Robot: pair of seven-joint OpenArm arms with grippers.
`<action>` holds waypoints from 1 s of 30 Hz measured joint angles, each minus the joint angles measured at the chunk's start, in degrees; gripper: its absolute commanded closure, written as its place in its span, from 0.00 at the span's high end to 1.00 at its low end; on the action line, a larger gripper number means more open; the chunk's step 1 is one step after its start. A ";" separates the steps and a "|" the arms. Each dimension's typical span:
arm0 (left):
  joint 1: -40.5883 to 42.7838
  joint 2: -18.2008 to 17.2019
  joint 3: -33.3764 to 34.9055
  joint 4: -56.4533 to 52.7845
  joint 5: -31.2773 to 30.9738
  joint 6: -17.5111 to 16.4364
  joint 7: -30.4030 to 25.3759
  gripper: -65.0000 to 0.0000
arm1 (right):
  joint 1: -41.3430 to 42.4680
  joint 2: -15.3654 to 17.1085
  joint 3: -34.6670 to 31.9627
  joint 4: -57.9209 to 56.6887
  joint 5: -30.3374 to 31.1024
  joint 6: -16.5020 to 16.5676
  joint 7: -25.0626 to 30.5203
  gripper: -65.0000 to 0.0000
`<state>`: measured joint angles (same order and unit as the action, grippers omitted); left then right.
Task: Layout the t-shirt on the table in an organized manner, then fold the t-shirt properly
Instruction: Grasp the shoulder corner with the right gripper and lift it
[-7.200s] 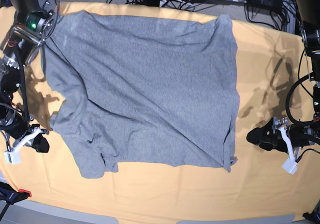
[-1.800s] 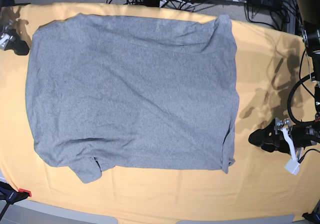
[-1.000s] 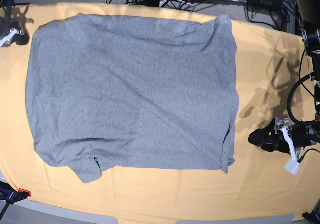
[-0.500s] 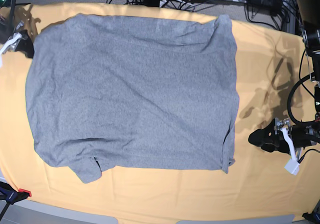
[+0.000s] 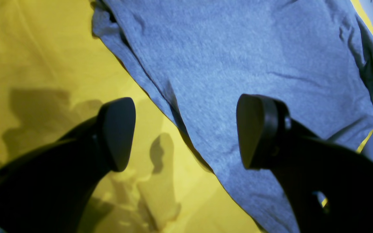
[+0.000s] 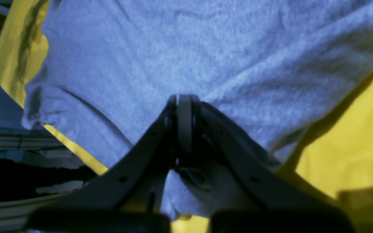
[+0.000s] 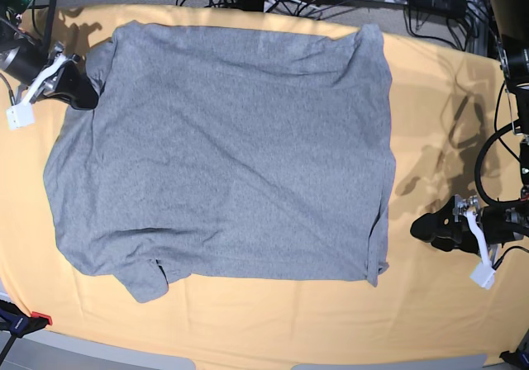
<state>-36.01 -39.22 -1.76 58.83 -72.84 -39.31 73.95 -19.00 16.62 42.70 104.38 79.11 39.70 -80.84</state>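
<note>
T-shirt (image 7: 219, 151) fabric, heather grey, is seen spread across most of the worktop (image 7: 430, 139), which is covered in pale yellow-orange cloth. No lettering is visible, so the printed side is presumably facing down. Compared with half a second ago, the far corner on the base view's left has been drawn inward — the edge that lay out near the worktop's side is now bunched under the right gripper (image 7: 81, 95), and the shirt's outline there is no longer square. This is judged to be either a first fold being started or a corner being re-tugged; which one cannot be told.

The right gripper's fingers (image 6: 184, 110) are pressed tightly together in the right wrist view, with grey cloth all around them. They appear to be clenched on a pinch of the shirt, though the fabric between the tips cannot be clearly seen.

The left gripper (image 5: 186, 132) is held up at the opposite side, on the base view's right. Its fingers (image 5: 117, 132) are spread wide and nothing is held — one hangs over bare yellow cloth, the other over the shirt's side edge, which runs diagonally between them. They do not touch the surface.

A small sleeve fold is left sticking out at the near edge.
</note>
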 measured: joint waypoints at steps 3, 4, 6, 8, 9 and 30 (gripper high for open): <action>0.02 0.00 0.00 0.00 -0.02 0.00 0.02 0.76 | -0.04 -1.97 -3.78 0.04 0.00 0.00 0.02 0.00; 0.00 0.00 0.00 0.00 -0.02 0.00 -0.04 0.76 | -0.07 -2.60 -5.84 0.04 -0.11 0.00 0.00 0.00; 0.00 0.04 0.00 0.00 -0.07 0.00 -0.79 0.76 | 0.11 -3.34 -10.58 0.04 -1.01 0.00 0.00 0.00; 0.00 0.00 0.00 0.00 -0.02 0.00 -0.70 0.76 | 0.70 -3.32 -15.02 0.20 -2.99 0.00 -0.04 0.00; 0.00 -0.02 0.00 0.00 -0.02 0.00 -0.57 0.76 | 1.18 -3.32 -16.52 0.52 -4.83 0.00 -0.09 0.00; 0.00 -0.90 0.00 0.00 0.00 0.00 -0.37 0.76 | -1.33 -3.32 12.70 15.74 -27.87 -4.35 4.94 0.00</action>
<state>-36.01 -40.12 -1.76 58.83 -72.84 -39.31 73.58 -20.34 13.30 55.40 120.11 51.24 35.35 -75.90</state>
